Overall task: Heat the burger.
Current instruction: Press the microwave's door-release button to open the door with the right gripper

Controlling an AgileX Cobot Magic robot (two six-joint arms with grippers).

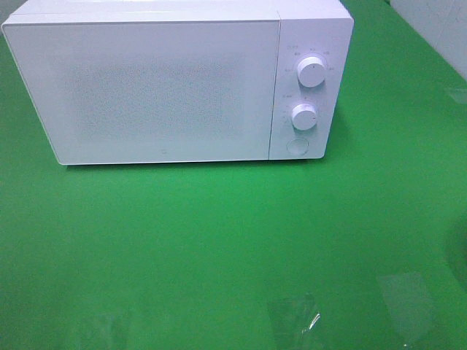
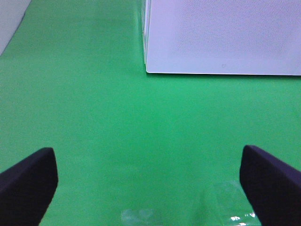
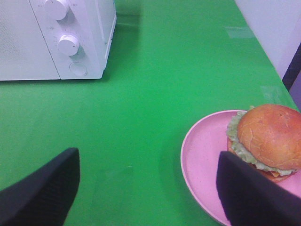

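Note:
The burger, with a glossy brown bun and green lettuce, sits on a pink plate and shows only in the right wrist view. My right gripper is open, its fingers spread wide; one dark finger overlaps the plate's near part beside the burger, and nothing is between the fingers. My left gripper is open over bare green table, short of the white microwave. The microwave stands at the back of the table with its door shut. Neither gripper shows in the exterior high view.
The microwave's control panel has two white knobs and a round button. Clear shiny tape patches lie on the green table near the front. The table's right edge runs past the plate.

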